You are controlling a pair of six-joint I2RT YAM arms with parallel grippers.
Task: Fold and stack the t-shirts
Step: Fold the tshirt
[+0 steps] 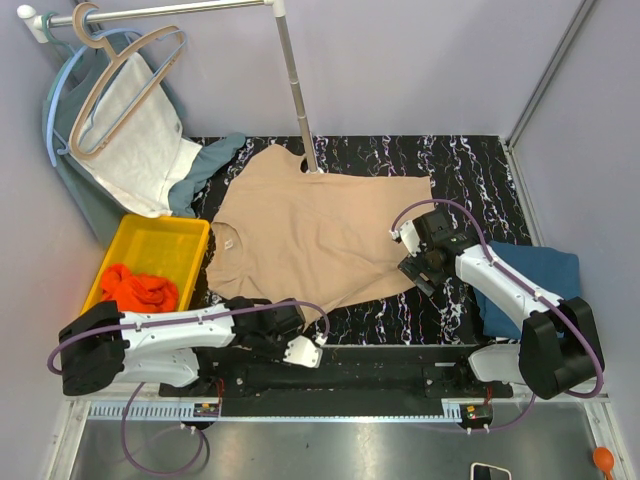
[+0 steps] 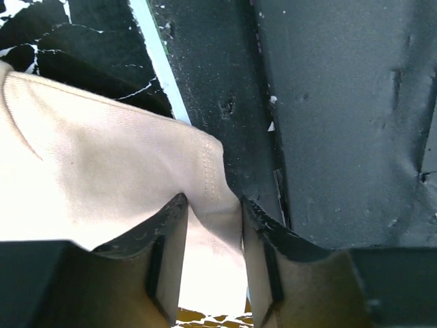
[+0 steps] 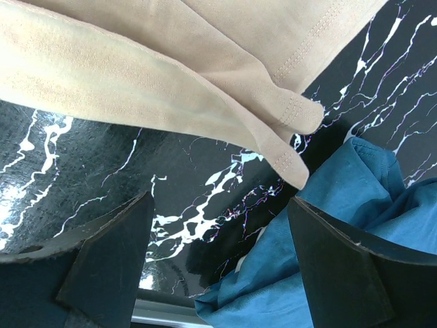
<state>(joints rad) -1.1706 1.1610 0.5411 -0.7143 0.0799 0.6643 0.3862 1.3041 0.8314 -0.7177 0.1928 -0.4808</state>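
The beige t-shirt (image 1: 310, 235) lies spread flat on the black marbled table (image 1: 470, 165). My left gripper (image 1: 303, 352) is at the shirt's near edge. In the left wrist view a stitched hem corner of the beige t-shirt (image 2: 102, 171) sits between the jaws of the left gripper (image 2: 212, 201), which stand narrowed but still apart. My right gripper (image 1: 413, 258) hovers open by the shirt's right edge, and the right gripper (image 3: 218, 205) holds nothing; a bottom hem corner of the beige t-shirt (image 3: 225, 102) lies just beyond it. A teal-blue t-shirt (image 1: 535, 275) (image 3: 328, 253) lies crumpled at the right. An orange-red t-shirt (image 1: 140, 288) sits in the yellow bin (image 1: 160, 240).
A metal rack pole (image 1: 297, 85) stands at the table's back, right by the beige shirt's far edge. Hangers, a white cloth (image 1: 140, 145) and a grey-green garment (image 1: 85, 195) hang at the back left. The table's near edge (image 2: 160, 65) runs just under the left gripper.
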